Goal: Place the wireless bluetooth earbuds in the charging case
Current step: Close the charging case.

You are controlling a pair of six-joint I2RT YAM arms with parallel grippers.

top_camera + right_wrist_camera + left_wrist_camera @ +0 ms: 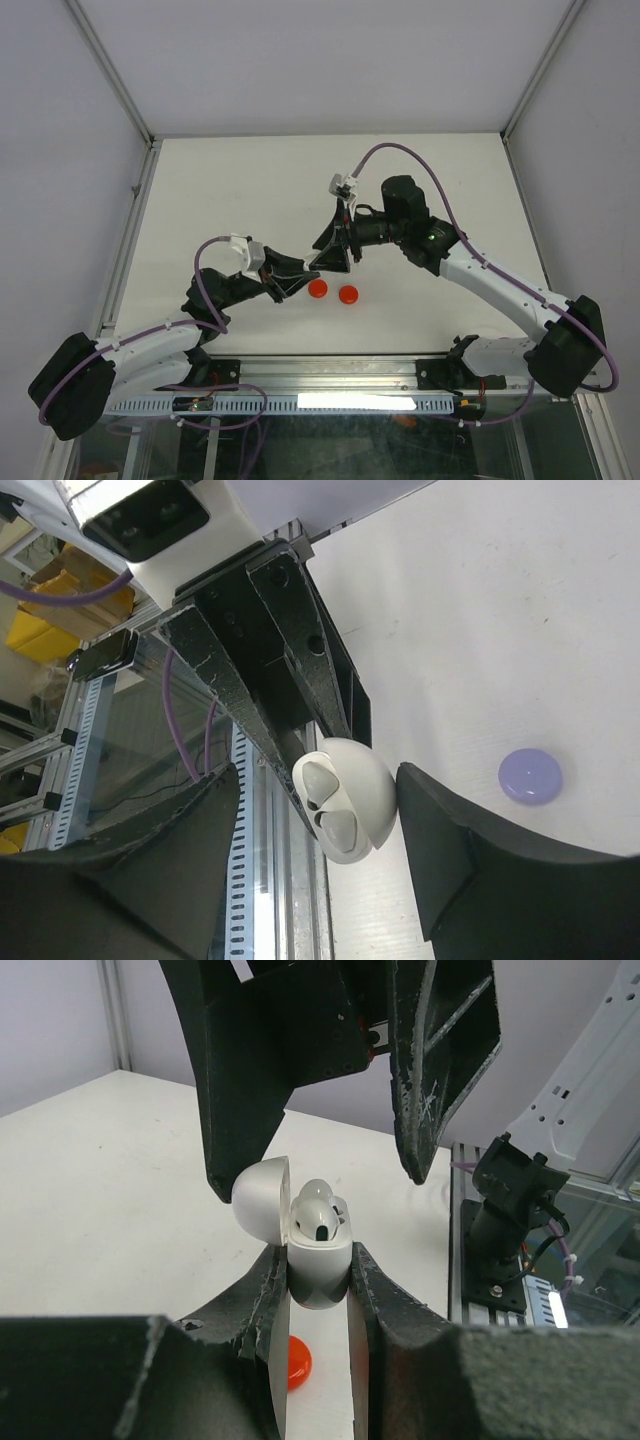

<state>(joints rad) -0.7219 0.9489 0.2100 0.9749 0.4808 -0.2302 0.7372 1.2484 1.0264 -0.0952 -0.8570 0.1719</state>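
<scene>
Left gripper (318, 1262) clamps charging case (322, 1280) upright, lid open, steadying it; right gripper (318, 780) jaws apart astride it (white earbuds (326, 802) look seated).

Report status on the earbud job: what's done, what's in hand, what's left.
Done: two white earbuds look seated in the case.
In hand: the left pincer is shut on the case, its lid open. The right pincer is open, one finger on either side of the case, holding nothing.
Left: probably only shutting the lid, if that is wanted.
</scene>
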